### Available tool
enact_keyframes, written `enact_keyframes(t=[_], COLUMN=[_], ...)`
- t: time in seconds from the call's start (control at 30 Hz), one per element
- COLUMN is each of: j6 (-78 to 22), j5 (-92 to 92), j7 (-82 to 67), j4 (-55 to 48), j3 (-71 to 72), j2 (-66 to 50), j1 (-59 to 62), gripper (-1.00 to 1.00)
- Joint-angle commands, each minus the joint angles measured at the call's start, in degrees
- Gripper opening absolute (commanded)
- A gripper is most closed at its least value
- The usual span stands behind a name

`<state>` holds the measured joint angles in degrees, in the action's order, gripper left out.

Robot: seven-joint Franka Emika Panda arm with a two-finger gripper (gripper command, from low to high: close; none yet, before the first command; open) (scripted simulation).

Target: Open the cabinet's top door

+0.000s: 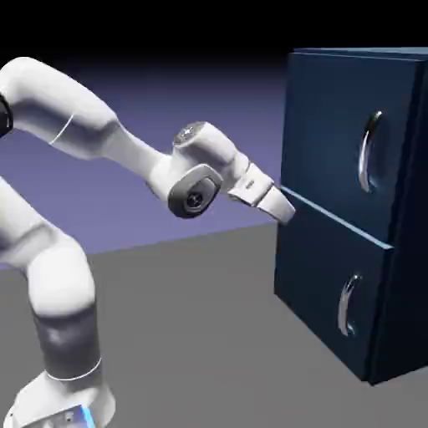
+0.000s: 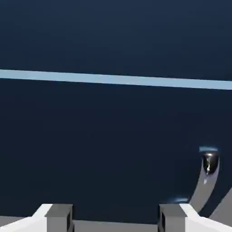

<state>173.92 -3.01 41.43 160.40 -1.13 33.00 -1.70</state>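
Note:
The dark navy cabinet (image 1: 401, 276) stands at the exterior view's right. Its top door (image 1: 326, 125) lies flush and closed, with a curved silver handle (image 1: 368, 150) near its right side. My gripper (image 1: 287, 211) hovers at the cabinet's left front edge, level with the pale blue seam (image 1: 338, 224) between the two doors and well left of the handle. In the hand view the navy front fills the frame, crossed by the pale seam (image 2: 113, 79). The gripper (image 2: 115, 219) is open, nothing between its fingertips (image 2: 59, 217). A silver handle end (image 2: 207, 174) shows at lower right; I cannot tell whose door it is.
The shorter lower door (image 1: 322, 284) carries its own silver handle (image 1: 349, 305). The arm's white elbow and forearm (image 1: 125, 142) stretch from the upper left. Grey floor (image 1: 209, 334) lies between the base and the cabinet.

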Motion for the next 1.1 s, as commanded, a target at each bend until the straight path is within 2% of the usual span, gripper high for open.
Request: enact_keyframes(t=[0.0,1.07], j6=[-0.1,-2.3], j5=[-2.5,-82.2], j7=[-0.9,-28.2], j4=[-0.5,-16.6], j3=[-0.9,-30.9], j2=[0.3,9.2], j1=[-0.8,-27.8], gripper=[0.00,0.00])
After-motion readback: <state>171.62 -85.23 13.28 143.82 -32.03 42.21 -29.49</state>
